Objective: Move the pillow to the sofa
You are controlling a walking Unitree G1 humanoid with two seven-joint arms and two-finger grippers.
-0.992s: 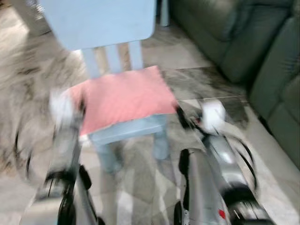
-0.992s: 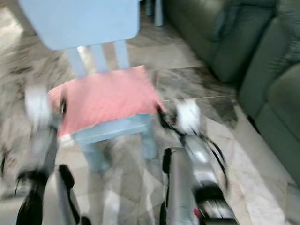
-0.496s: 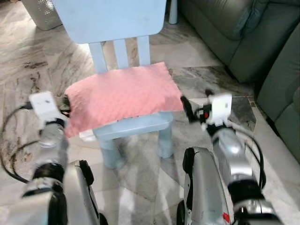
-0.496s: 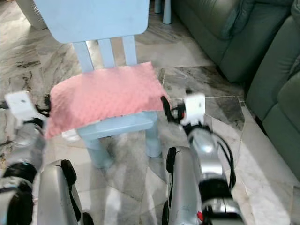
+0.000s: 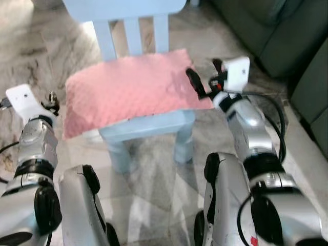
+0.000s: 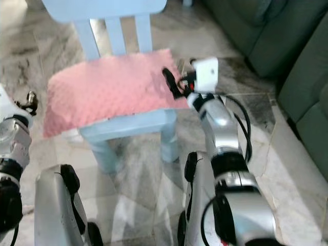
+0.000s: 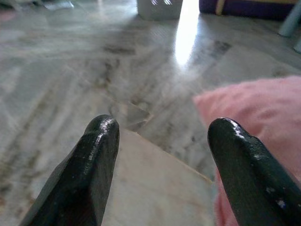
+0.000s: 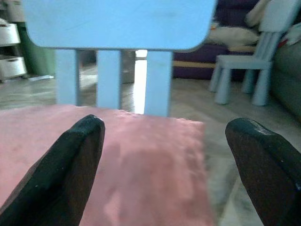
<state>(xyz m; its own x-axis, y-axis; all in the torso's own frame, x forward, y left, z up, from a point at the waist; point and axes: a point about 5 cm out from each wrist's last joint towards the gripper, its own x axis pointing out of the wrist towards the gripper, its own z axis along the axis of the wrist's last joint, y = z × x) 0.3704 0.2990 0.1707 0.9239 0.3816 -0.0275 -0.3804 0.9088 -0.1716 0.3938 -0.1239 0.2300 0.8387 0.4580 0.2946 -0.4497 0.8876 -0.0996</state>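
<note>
1. Your pillow [image 5: 130, 92] is a flat, pink, dimpled rectangle lying on the seat of a pale blue slatted chair [image 5: 148, 125], on veined marble floor [image 5: 154, 179].
2. Your right gripper [image 8: 164, 160] hangs spread wide over the pillow's right edge, pinching nothing.
3. Your left gripper [image 7: 162, 165] is spread too, empty, just beside the pillow's left edge.
4. The right wrist view adds a second blue chair [image 8: 244, 61]; the head views add the green sofa [image 6: 287, 36], well beyond your right gripper.
</note>
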